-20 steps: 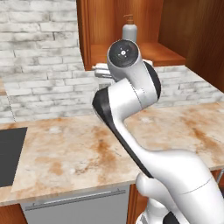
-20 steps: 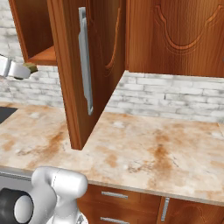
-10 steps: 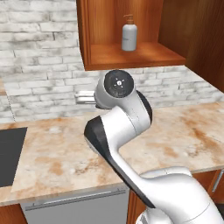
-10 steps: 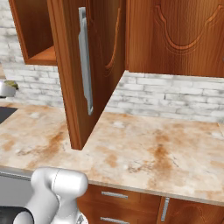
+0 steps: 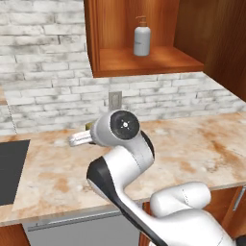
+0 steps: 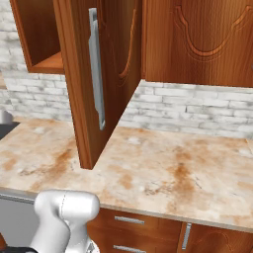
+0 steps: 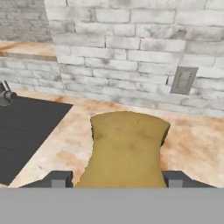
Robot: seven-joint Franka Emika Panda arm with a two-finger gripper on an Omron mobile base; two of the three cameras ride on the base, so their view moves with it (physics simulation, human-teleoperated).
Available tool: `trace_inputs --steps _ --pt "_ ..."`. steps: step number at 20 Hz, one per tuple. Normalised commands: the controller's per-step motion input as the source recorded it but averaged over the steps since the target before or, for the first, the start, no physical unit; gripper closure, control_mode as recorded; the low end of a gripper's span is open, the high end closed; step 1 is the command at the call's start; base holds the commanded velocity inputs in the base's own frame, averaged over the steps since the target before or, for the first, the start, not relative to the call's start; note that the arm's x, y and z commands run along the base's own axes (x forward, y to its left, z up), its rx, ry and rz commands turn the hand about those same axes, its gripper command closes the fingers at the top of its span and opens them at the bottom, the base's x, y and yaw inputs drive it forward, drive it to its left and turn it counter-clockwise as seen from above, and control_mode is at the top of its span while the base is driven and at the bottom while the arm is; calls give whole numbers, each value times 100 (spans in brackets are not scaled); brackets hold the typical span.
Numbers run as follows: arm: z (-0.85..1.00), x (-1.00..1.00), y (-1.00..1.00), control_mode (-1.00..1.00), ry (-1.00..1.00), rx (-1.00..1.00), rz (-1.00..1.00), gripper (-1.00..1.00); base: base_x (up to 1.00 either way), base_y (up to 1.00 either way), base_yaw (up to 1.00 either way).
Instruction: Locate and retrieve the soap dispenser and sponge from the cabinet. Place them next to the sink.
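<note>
My gripper is shut on the sponge, a yellowish-olive block squeezed between the two dark fingertips. It hangs low over the marbled counter, just right of the dark sink. In the left base view a sliver of the sponge peeks out behind my wrist, with the sink at the left edge. The soap dispenser, pale grey with a thin pump, stands upright on the shelf of the open cabinet, well above and to the right of my hand.
The open cabinet door juts out over the counter to the right. A wall outlet sits on the brick backsplash ahead. A faucet part stands behind the sink. Drawers run below the counter edge.
My arm has come down from shelf height to just above the counter, carrying the sponge leftward toward the sink. The soap dispenser has stayed on the shelf.
</note>
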Motion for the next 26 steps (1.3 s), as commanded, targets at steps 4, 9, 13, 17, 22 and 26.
trace_inputs --steps 4,9,13,17,22,26 --pt "-63 44 54 -100 11 -2 22 100 0 0 0" --pt "-56 36 57 -100 1 -4 13 100 0 0 0" --pt "-39 51 44 -100 -3 -4 8 100 0 0 0" --pt "-28 61 28 -100 8 -6 4 100 0 0 0" --pt "-30 44 36 -100 15 -11 2 100 0 0 0" --pt "-31 45 33 -100 8 -10 3 100 0 0 0"
